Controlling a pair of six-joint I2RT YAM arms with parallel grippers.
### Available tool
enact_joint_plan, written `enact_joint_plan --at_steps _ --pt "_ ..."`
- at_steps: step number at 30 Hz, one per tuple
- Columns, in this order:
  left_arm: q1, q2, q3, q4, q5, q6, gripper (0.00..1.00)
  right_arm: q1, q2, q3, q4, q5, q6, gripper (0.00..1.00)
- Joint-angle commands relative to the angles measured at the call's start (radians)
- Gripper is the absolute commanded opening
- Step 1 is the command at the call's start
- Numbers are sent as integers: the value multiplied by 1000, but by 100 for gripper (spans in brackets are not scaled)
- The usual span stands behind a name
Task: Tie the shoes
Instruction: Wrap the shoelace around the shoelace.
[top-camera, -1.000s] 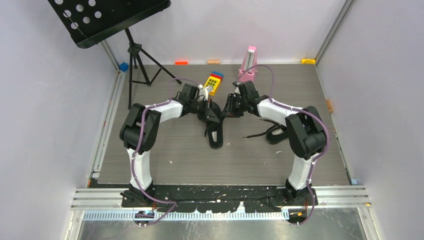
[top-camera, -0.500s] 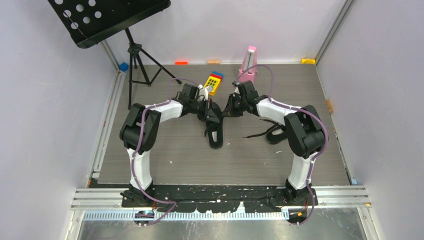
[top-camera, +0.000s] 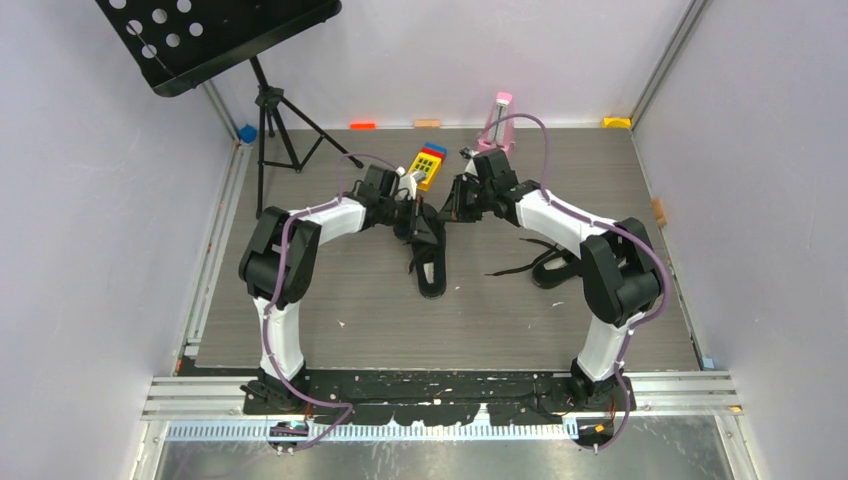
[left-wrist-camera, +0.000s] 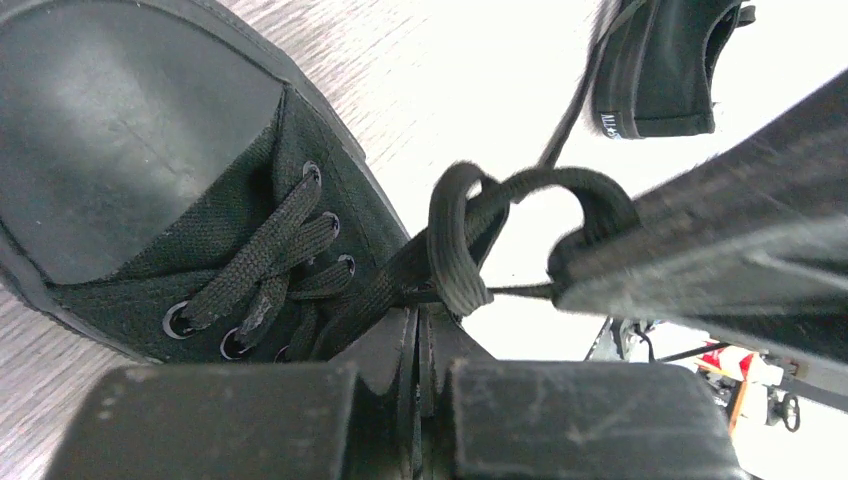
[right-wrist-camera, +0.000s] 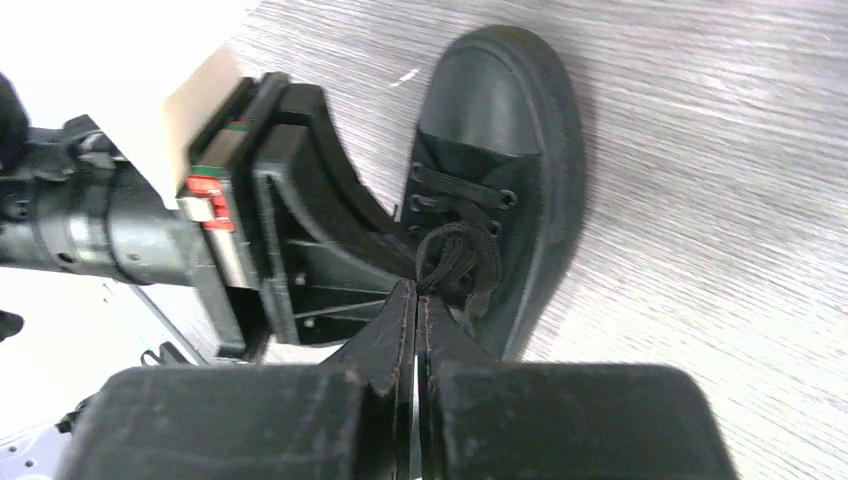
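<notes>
The left hand (left-wrist-camera: 420, 318) is clenching the black lace (left-wrist-camera: 458, 245) just above the eyelets of the middle shoe (top-camera: 432, 272), and the right hand (right-wrist-camera: 416, 296) is pinching a loop of that same lace beside it. The other shoe (top-camera: 553, 268) is lying on the worktop (top-camera: 350, 300) near the right arm.

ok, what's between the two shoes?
Top view: just a loose black lace trailing from the right shoe toward the middle shoe; otherwise bare table.
</notes>
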Motion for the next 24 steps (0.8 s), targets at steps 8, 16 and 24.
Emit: enact_joint_plan --at_steps 8,16,24 --pt "-21 -8 84 -64 -41 57 0 53 -45 113 -24 -31 7 0" --pt "-21 -92 13 26 -194 48 0 64 -59 115 -33 -18 28 0" --pt "-23 -112 -14 23 -209 48 0 64 -75 85 -22 -14 38 0"
